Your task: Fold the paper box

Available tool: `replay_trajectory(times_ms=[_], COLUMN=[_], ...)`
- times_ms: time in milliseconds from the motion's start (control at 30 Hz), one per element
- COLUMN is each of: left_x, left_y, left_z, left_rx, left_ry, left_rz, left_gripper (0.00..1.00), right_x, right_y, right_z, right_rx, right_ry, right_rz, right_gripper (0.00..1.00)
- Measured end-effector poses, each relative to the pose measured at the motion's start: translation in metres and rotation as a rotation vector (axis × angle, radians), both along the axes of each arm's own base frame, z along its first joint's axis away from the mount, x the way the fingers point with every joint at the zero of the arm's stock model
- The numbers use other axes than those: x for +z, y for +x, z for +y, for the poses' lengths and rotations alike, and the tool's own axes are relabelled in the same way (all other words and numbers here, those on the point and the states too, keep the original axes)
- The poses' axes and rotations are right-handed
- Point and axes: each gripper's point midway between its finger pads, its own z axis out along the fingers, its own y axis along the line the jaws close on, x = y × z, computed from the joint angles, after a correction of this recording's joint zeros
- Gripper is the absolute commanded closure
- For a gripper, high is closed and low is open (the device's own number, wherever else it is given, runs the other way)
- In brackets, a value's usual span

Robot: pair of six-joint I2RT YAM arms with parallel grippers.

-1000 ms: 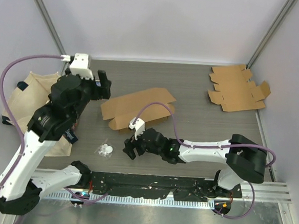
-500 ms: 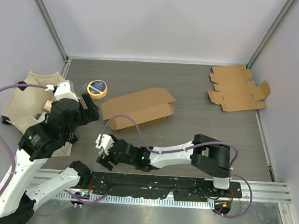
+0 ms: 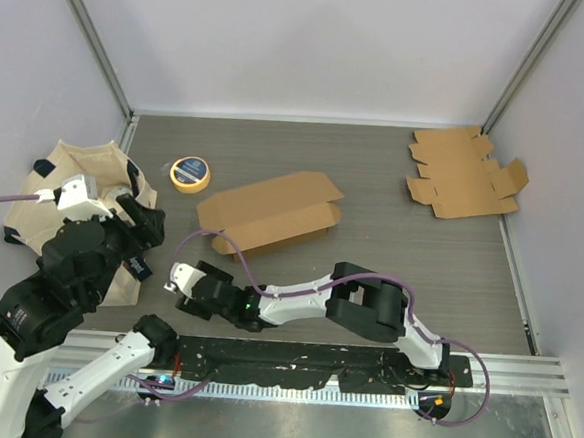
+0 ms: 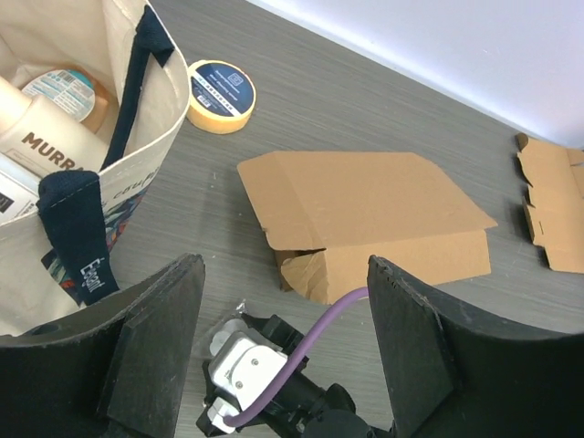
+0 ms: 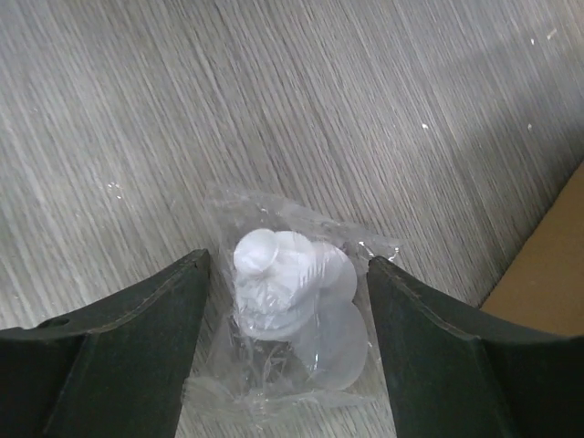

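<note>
The paper box [image 3: 269,211] lies on the table [image 3: 376,170], a little way to the right of the left gripper [image 4: 285,265] and off to the front-right of the right gripper [image 5: 285,265]. It is thin, stiff brown card, half folded, with a flat flap on top. Both grippers have their fingers wide apart and hold nothing. Right under the right gripper, between its fingers, sits a small clear bag [image 5: 292,310] of white round discs, crinkly and shiny. If those fingers close here, I think they would pinch the slippery bag, not the box. The purple cable [image 4: 315,330] near the box could catch a flap. The table looks smooth, so a push may slide the light box. A yellow tape roll [image 4: 219,91] lies ahead-right of the left gripper, and a soft cloth bag [image 4: 160,91] to its left.
</note>
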Motion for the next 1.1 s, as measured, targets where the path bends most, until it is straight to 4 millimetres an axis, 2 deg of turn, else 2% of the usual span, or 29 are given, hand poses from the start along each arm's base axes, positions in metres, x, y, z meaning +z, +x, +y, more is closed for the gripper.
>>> replay_trajectory(times_ms=[200, 367, 467, 600, 733, 800, 867, 933, 1000, 1067, 1100], left_x=[-0.006, -0.018, -0.031, -0.047, -0.056, -0.066, -0.076, -0.096, -0.114, -0.128, -0.137], left_y=[0.0, 0.007, 0.016, 0.031, 0.048, 0.06, 0.073, 0.077, 0.074, 0.071, 0.071], left_z=[-0.003, -0.014, -0.032, -0.063, -0.115, -0.138, -0.16, -0.188, -0.215, -0.242, -0.254], left_rx=[-0.018, -0.074, -0.157, -0.305, -0.561, -0.662, -0.736, -0.83, -0.912, -0.97, -0.987], left_ry=[0.012, 0.045, 0.081, 0.137, 0.195, 0.25, 0.336, 0.476, 0.637, 0.809, 0.892], left_rz=[0.013, 0.033, 0.049, 0.066, 0.064, 0.079, 0.078, 0.08, 0.067, 0.023, 0.005], left_gripper=[0.25, 0.2, 0.17, 0.15, 0.19, 0.19, 0.17, 0.16, 0.15, 0.15, 0.15], right_x=[-0.006, -0.003, 0.011, 0.053, 0.088, 0.09, 0.086, 0.084, 0.085, 0.093, 0.098], right_y=[0.003, -0.006, -0.018, -0.03, -0.031, -0.025, -0.015, 0.009, 0.029, 0.046, 0.052], right_z=[-0.013, -0.05, -0.08, -0.122, -0.178, -0.206, -0.243, -0.277, -0.317, -0.352, -0.364], right_rx=[-0.048, -0.073, -0.063, -0.092, -0.194, -0.265, -0.361, -0.493, -0.637, -0.765, -0.808], right_ry=[0.0, -0.015, 0.001, 0.118, 0.236, 0.261, 0.277, 0.299, 0.344, 0.408, 0.439], right_rz=[0.005, 0.01, 0.033, 0.086, 0.131, 0.156, 0.201, 0.219, 0.237, 0.25, 0.249], right_gripper=[0.6, 0.63, 0.64, 0.63, 0.64, 0.64, 0.65, 0.66, 0.65, 0.65, 0.66])
